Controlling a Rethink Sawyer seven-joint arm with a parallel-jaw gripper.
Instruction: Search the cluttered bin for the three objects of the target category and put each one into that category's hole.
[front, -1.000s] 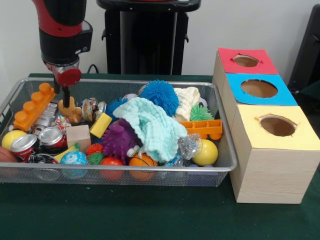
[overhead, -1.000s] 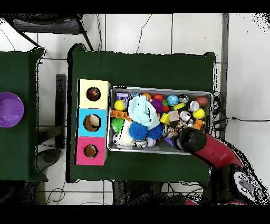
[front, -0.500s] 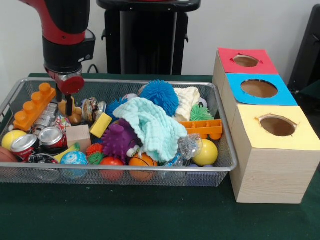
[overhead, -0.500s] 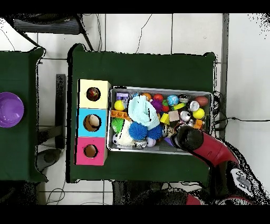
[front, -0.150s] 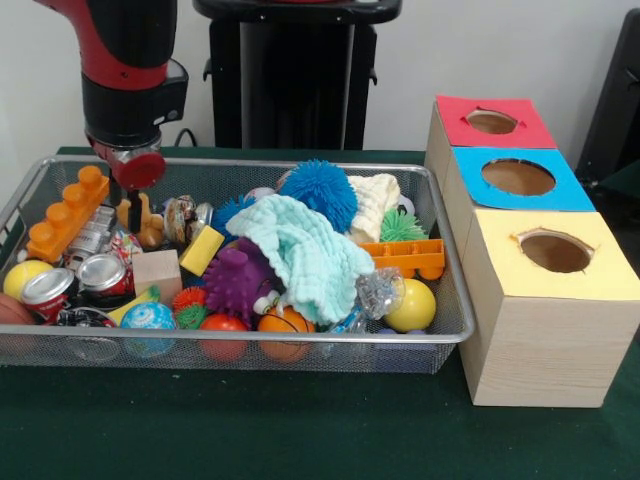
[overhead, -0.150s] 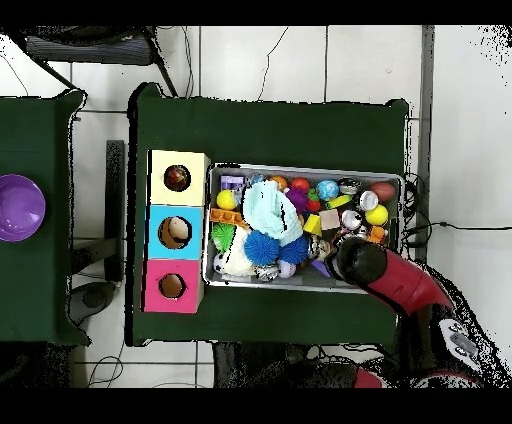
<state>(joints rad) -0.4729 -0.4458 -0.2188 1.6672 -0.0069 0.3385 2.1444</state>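
Wooden and stiff, the toy piece (front, -0.150s: 140, 222) at the wire bin's (front, -0.150s: 300, 167) far corner looks light; our gripper (front, -0.150s: 133, 205) straddles its upright stem, closure unclear, the best hold.

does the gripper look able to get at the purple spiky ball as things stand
Probably yes. The purple spiky ball lies mostly uncovered from above; only the mint cloth overlaps its one side. The gripper hangs over the bin's other end, near the wooden piece.

Bin (front, -0.150s: 300, 345) is packed full; cloth (front, -0.150s: 300, 250) covers the centre. The arm (front, -0.150s: 125, 70) blocks the far corner. Hole openings (front, -0.150s: 555, 250) are unobstructed.
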